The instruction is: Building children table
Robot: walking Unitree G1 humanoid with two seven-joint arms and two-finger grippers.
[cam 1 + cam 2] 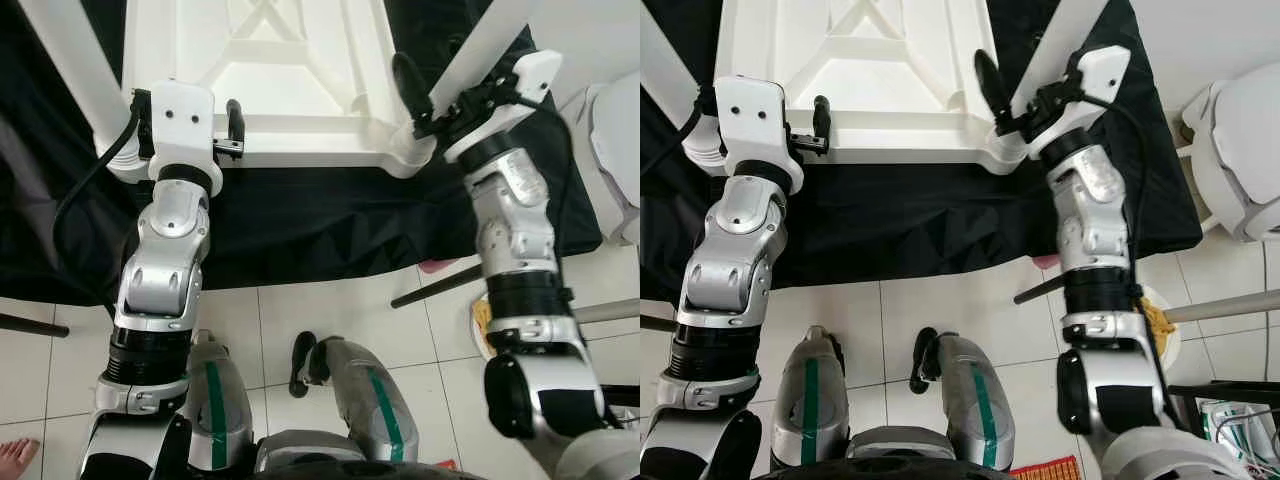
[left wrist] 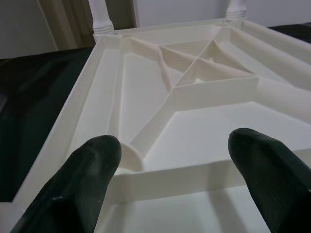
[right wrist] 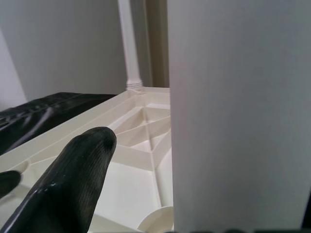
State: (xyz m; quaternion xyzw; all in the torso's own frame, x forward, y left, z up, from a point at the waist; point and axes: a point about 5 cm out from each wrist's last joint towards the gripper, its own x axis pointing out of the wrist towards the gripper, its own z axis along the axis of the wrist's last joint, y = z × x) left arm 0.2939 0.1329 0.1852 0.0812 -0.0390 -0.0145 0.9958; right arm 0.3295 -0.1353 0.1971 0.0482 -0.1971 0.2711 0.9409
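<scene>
White floor tiles [image 1: 330,310] meet a black cloth [image 1: 300,215] on which the white plastic table [image 1: 290,70] lies upside down, ribbed underside up. At its near edge the left gripper [image 1: 232,128] hovers with fingers [image 2: 87,170] spread apart. The right gripper [image 1: 1002,98] is closed around a white table leg [image 1: 480,50] standing in the near right corner socket.

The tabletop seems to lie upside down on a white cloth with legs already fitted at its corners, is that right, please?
Not quite: the cloth is black, not white, as the left eye view shows. The tabletop does lie upside down on it, with legs fitted at its corners.
</scene>
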